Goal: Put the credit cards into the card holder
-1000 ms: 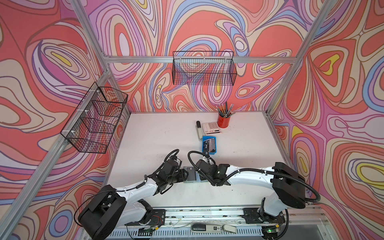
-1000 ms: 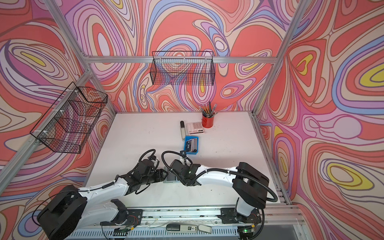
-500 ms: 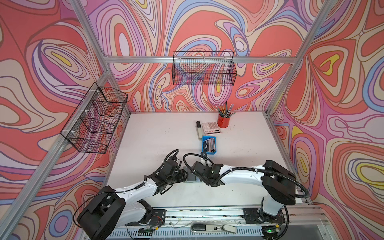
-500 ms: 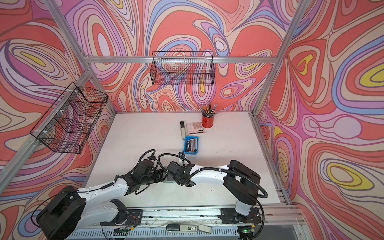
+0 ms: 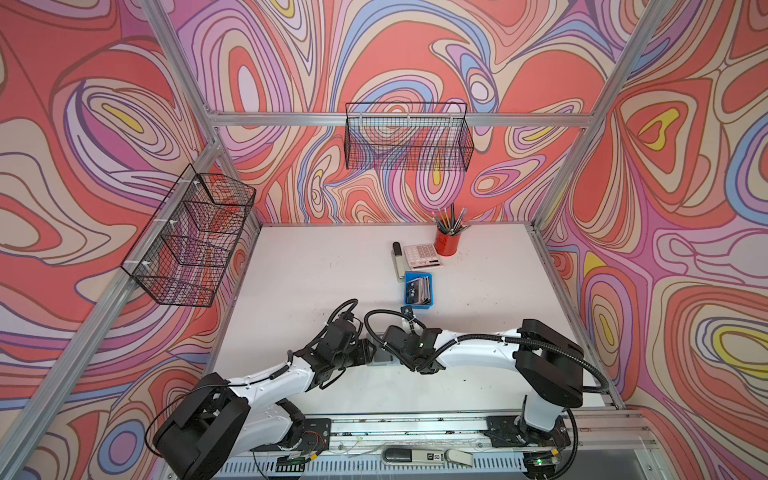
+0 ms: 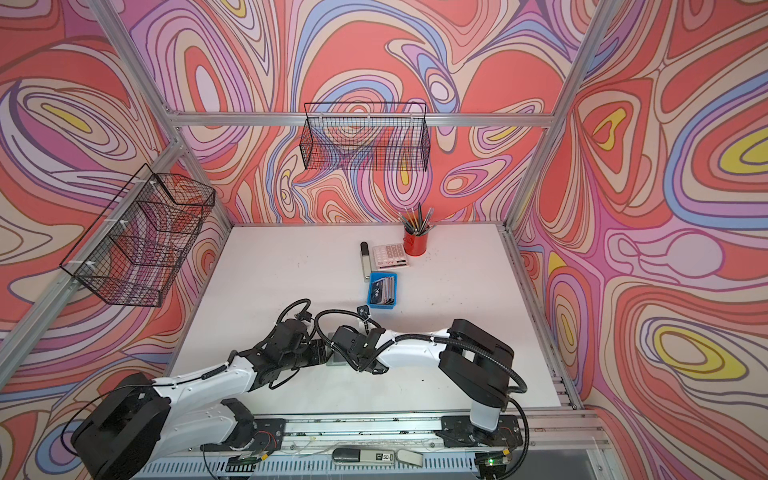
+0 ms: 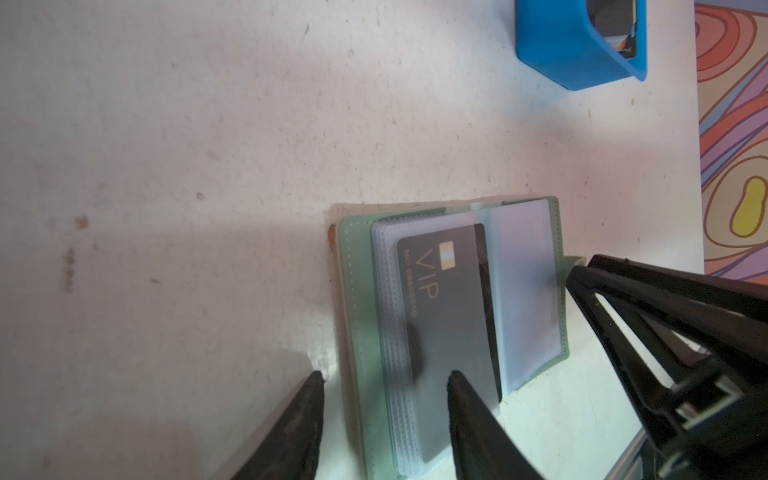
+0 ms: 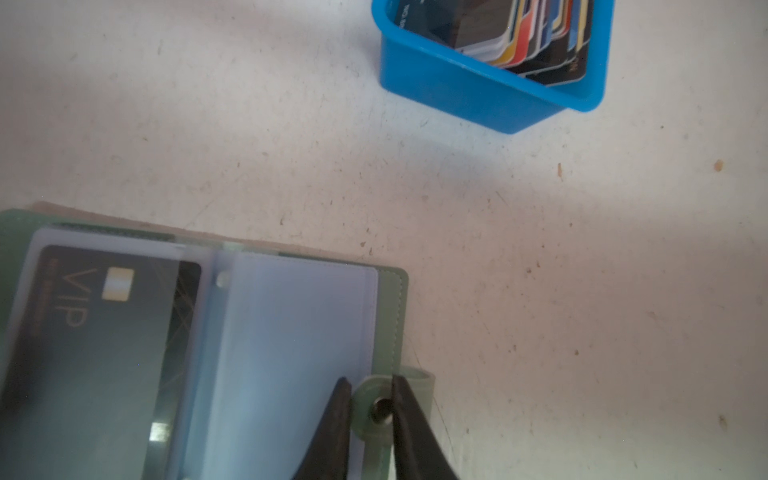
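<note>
Right, I see the card holder (image 7: 353, 311) lying open on the table (image 8: 540, 249) near the front edge, between both arms. My left gripper (image 7: 385, 376) has its jaws apart, one fingertip over the sleeve holding the dark VIP card (image 7: 449, 299), the other beside the green cover. My right gripper (image 8: 369, 380) is closing on the snap tab (image 8: 368, 434) from both sides. Other credit cards (image 8: 519, 37) sit in the blue tray (image 8: 478, 95), well apart
</note>
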